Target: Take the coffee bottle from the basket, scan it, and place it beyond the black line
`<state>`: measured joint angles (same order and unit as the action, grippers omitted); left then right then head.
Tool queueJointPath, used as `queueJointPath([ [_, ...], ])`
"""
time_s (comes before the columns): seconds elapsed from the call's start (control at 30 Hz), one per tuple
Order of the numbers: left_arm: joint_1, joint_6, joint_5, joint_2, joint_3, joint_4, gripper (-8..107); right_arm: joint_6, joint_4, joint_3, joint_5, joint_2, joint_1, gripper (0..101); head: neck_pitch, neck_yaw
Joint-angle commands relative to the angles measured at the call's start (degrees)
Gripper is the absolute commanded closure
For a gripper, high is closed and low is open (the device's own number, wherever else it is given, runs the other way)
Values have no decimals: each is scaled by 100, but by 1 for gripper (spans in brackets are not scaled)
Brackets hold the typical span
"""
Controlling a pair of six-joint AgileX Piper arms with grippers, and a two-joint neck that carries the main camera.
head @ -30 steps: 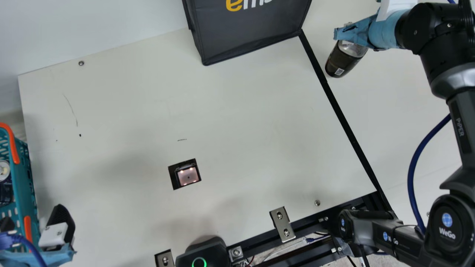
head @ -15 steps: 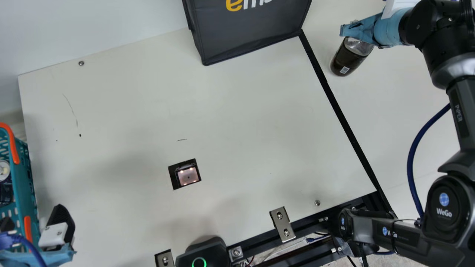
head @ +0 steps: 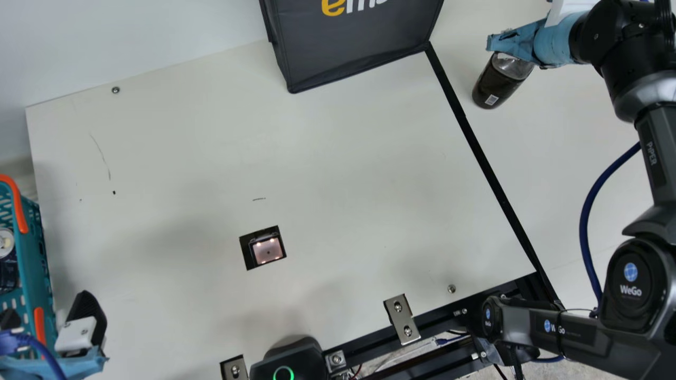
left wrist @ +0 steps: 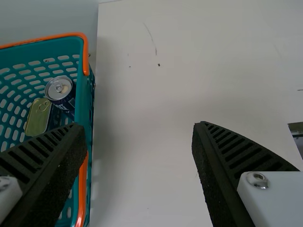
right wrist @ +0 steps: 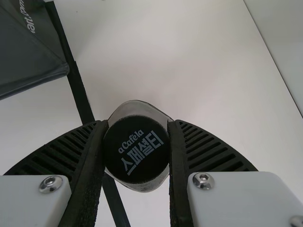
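Observation:
In the main view my right gripper (head: 515, 43) is at the upper right, holding the dark coffee bottle (head: 497, 87) by its top, to the right of the black line (head: 494, 177). Whether the bottle's base touches the table cannot be told. From the right wrist, the gripper (right wrist: 137, 142) has both fingers pressed against the bottle's black cap (right wrist: 137, 153). My left gripper (head: 45, 321) stands open by the teal basket (head: 33, 253) at the lower left; the left wrist view shows that gripper (left wrist: 138, 128) with nothing between its fingers, one finger over the basket (left wrist: 85, 101).
The scanner window (head: 267, 250) glows in the cream table (head: 343, 158). A dark grey bag (head: 354, 47) stands at the back, left of the line's far end. In the basket are a can (left wrist: 59, 88) and a flat tin (left wrist: 38, 117). Metal brackets (head: 402, 319) line the front edge.
My right gripper and the bottle in it have shifted slightly right, farther from the black line, slowing over the last half second. The left arm has stayed still.

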<state>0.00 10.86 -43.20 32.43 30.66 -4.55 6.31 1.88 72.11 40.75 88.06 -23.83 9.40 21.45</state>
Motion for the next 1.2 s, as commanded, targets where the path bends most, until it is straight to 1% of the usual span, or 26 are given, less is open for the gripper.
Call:
queueJointPath([
  [0.0, 0, 0, 0, 0, 0, 0, 9, 9, 15, -9, 5, 2, -6, 65, -148, 13],
  [0.53, 0, 0, 0, 0, 0, 0, 9, 72, 98, -65, -15, -16, -40, 11, -148, 13],
  [0.87, 0, 0, 0, 0, 0, 0, 9, 108, 191, 149, 74, -83, 4, 10, -148, 13],
  [1.17, 0, 0, 0, 0, 0, 0, 9, 119, 272, 371, 218, -179, 231, 10, -148, 13],
])
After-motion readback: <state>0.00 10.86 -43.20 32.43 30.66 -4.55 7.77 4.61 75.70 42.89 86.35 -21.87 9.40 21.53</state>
